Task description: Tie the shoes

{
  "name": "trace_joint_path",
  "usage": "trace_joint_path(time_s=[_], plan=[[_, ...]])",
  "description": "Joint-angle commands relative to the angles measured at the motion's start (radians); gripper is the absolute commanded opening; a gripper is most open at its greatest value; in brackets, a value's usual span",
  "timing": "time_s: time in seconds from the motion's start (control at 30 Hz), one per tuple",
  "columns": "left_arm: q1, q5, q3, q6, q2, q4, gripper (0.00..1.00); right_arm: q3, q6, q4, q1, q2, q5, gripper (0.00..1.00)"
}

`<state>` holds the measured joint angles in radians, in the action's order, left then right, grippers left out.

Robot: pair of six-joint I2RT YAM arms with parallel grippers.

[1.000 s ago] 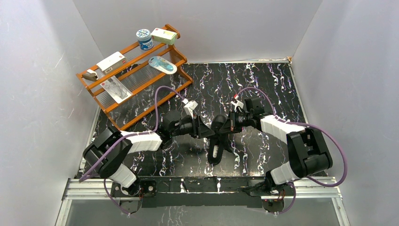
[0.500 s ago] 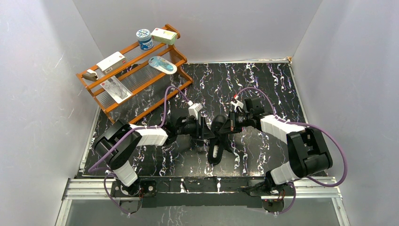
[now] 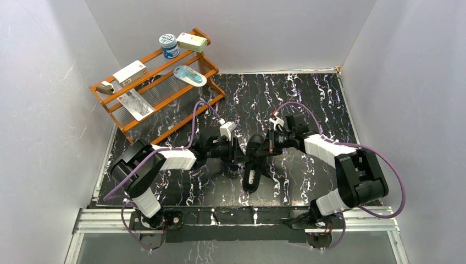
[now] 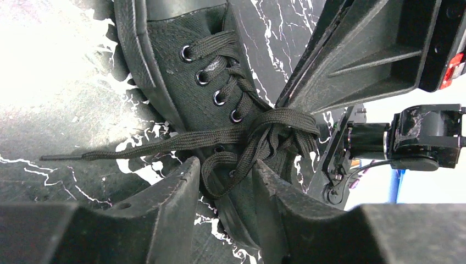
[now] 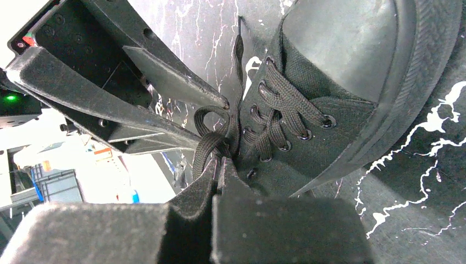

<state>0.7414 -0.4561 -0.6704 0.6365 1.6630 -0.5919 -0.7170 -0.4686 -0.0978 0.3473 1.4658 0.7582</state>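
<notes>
The small black canvas sneaker (image 3: 254, 165) lies in the middle of the black marbled counter (image 3: 313, 93), between both pincers. The left pincer (image 4: 226, 165) has reached in closer than a second ago; its fingers (image 4: 165, 209) sit a little apart around a loop of the thin black laces (image 4: 258, 135). The right pincer (image 5: 217, 166) squeezes a lace tight. The white insole label (image 3: 251, 179) is too small to read.

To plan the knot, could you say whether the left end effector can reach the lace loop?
Probably yes: the left end effector is open, and the lace loop lies between its fingers, unobstructed.
</notes>
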Motion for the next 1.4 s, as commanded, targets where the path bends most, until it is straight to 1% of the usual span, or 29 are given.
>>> trace_joint_path(time_s=[0.0,0.07,0.13,0.2,0.37,0.57,0.63,0.73,0.87,0.97,1.13,1.23,1.37], plan=[[-0.004,-0.053,-0.025,0.014,0.025,-0.056,0.3,-0.019,0.001,0.03,0.004,-0.019,0.02,0.0],[-0.004,-0.054,-0.019,0.018,0.02,-0.057,0.16,-0.024,0.001,0.024,0.004,-0.02,0.019,0.0],[-0.004,-0.05,-0.017,0.014,-0.004,-0.02,0.06,-0.039,0.006,0.002,0.004,-0.026,0.007,0.0],[-0.004,-0.054,-0.012,0.002,-0.031,0.026,0.0,-0.063,0.017,-0.037,0.004,-0.032,-0.017,0.0],[-0.004,-0.088,0.026,0.028,-0.12,0.082,0.0,-0.129,0.053,-0.178,0.004,-0.062,-0.137,0.0],[-0.004,-0.119,0.054,0.08,-0.184,0.171,0.0,-0.145,0.062,-0.22,0.002,-0.064,-0.205,0.0],[-0.003,-0.124,0.04,0.095,-0.181,0.255,0.0,-0.151,0.045,-0.227,0.002,-0.052,-0.222,0.0],[-0.003,-0.142,0.029,0.135,-0.151,0.339,0.0,-0.157,0.019,-0.23,-0.001,-0.047,-0.253,0.0],[-0.004,-0.148,0.029,0.2,-0.094,0.405,0.0,-0.174,-0.043,-0.284,-0.012,-0.029,-0.342,0.0],[-0.004,-0.124,0.033,0.223,-0.081,0.441,0.0,-0.191,-0.072,-0.342,-0.029,-0.009,-0.398,0.0],[-0.004,-0.009,0.054,0.235,-0.148,0.526,0.0,-0.195,-0.083,-0.384,-0.066,-0.01,-0.475,0.0],[-0.004,0.003,0.065,0.234,-0.175,0.543,0.0,-0.211,-0.056,-0.4,-0.068,0.007,-0.491,0.0],[-0.004,0.013,0.071,0.23,-0.181,0.563,0.0,-0.223,-0.048,-0.417,-0.068,0.017,-0.566,0.0]])
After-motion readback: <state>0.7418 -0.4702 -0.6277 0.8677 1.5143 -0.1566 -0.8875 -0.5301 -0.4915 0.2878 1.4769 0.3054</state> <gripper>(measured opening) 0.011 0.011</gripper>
